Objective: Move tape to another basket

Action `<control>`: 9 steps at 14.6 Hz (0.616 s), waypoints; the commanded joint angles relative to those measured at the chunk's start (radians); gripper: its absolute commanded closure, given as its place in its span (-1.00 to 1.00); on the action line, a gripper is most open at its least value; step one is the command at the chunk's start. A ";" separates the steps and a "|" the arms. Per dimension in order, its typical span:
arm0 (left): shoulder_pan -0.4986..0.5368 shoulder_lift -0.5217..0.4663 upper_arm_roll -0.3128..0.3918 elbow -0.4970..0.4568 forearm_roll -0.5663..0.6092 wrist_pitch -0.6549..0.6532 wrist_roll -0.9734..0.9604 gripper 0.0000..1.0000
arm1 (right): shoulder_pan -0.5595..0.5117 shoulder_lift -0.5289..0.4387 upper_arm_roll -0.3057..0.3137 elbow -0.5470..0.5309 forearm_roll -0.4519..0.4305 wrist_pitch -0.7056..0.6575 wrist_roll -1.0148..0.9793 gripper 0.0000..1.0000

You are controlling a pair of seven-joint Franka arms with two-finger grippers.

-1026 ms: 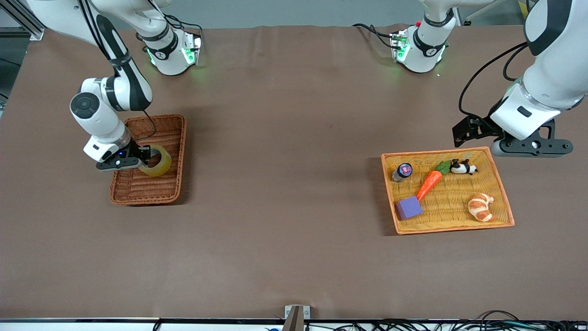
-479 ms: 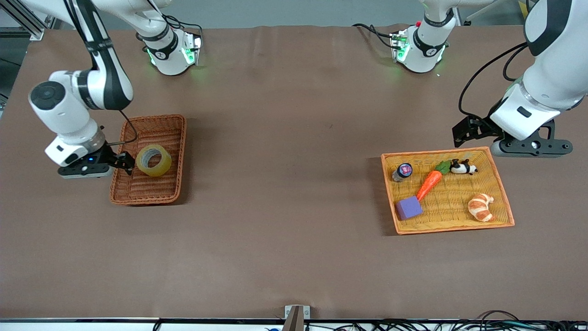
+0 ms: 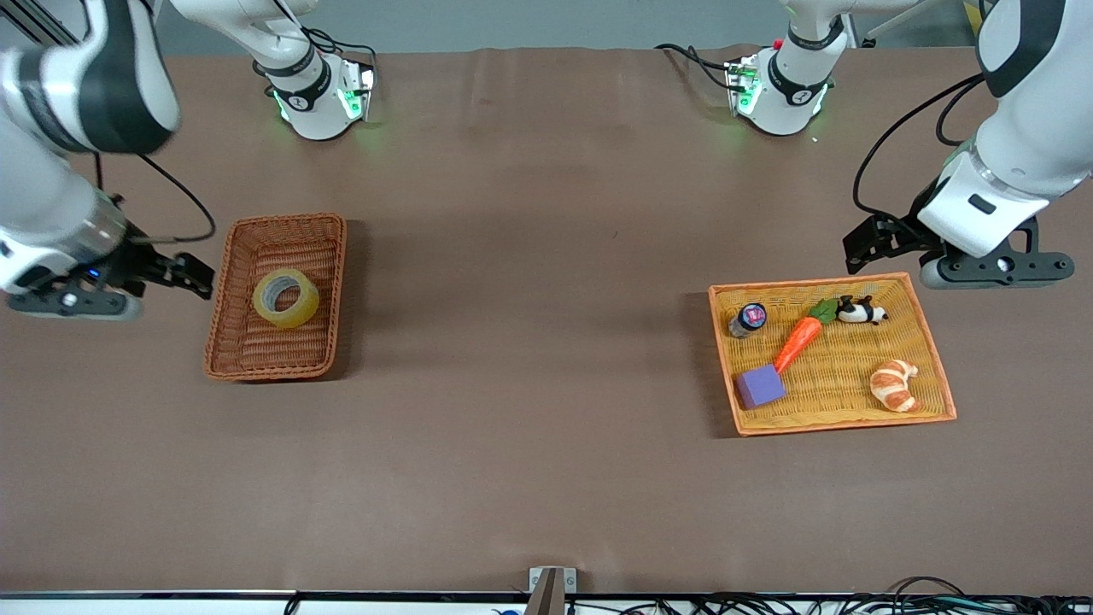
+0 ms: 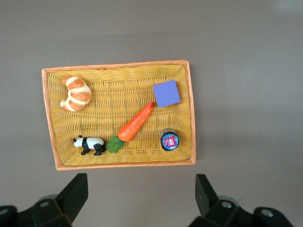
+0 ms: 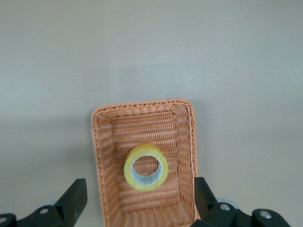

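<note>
The tape (image 3: 285, 298) lies in the basket (image 3: 333, 256) on the brown counter (image 3: 529, 342). At its nine o'clock in the front view, the right gripper (image 5: 139, 201) hangs spread wide, empty. The left gripper (image 4: 141, 198) waits wide open, empty, by the yellow tray (image 3: 935, 359).

The 2 arms have white rounded shells with black joint bands. Their bases glow green. Black cables hang along the wrists. The grippers' fingers (image 4: 75, 195) are black plastic.
</note>
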 commanded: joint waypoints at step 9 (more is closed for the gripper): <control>0.007 -0.105 -0.010 -0.079 -0.059 -0.014 0.011 -1.00 | -0.032 -0.010 0.014 0.305 0.032 -0.317 -0.004 -1.00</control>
